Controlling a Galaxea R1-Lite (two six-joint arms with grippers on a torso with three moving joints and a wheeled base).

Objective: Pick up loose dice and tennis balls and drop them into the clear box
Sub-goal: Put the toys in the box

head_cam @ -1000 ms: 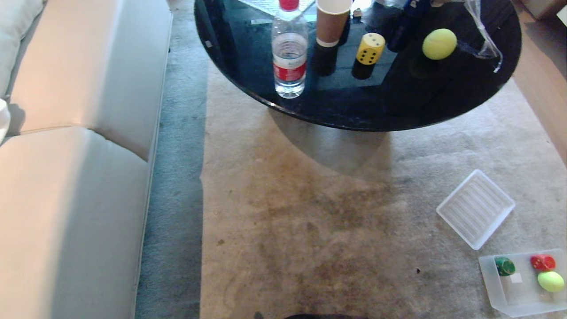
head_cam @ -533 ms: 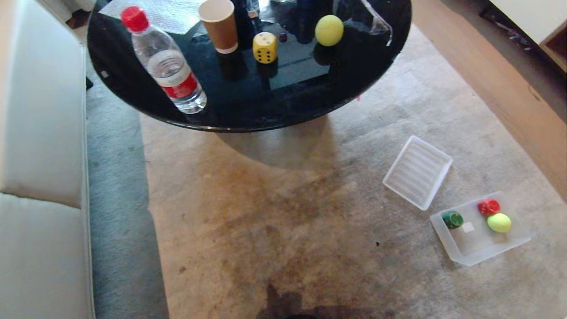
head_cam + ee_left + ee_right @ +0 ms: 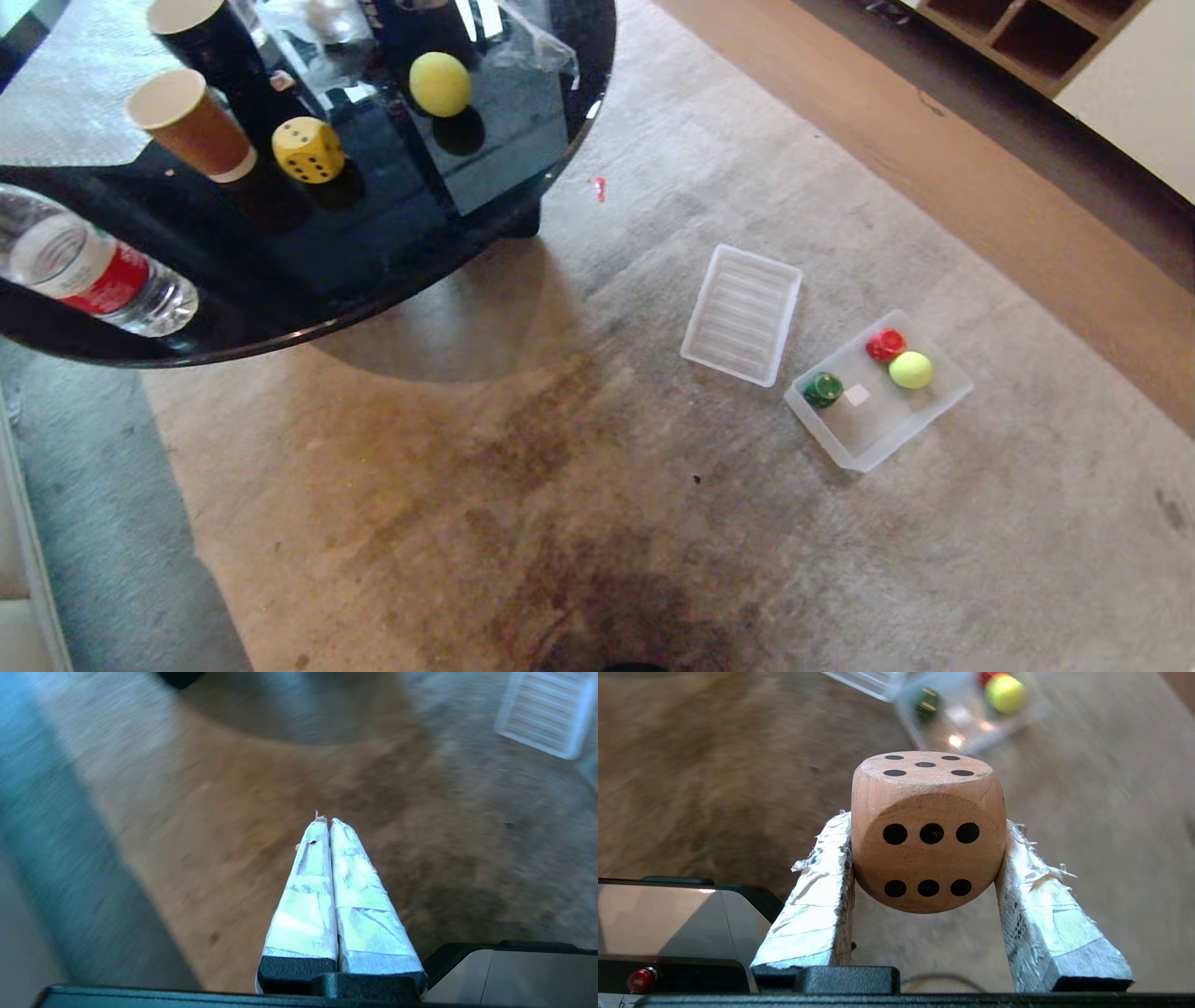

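Right gripper: taped fingers clamped on the two sides of a beige wooden die with dark pips, six-pip face toward the wrist camera; held above the carpet.
Left gripper: taped fingers pressed together, holding nothing, above the worn beige carpet.
Clear box: shallow translucent plastic tub on the carpet, holding a red die, a green die and a yellow-green tennis ball.
Ribbed translucent lid: flat on the carpet, just beside the box.
Round black glass table: bears a bright yellow die with black pips, a second yellow-green ball, a brown paper cup and a clear water bottle with a red label.
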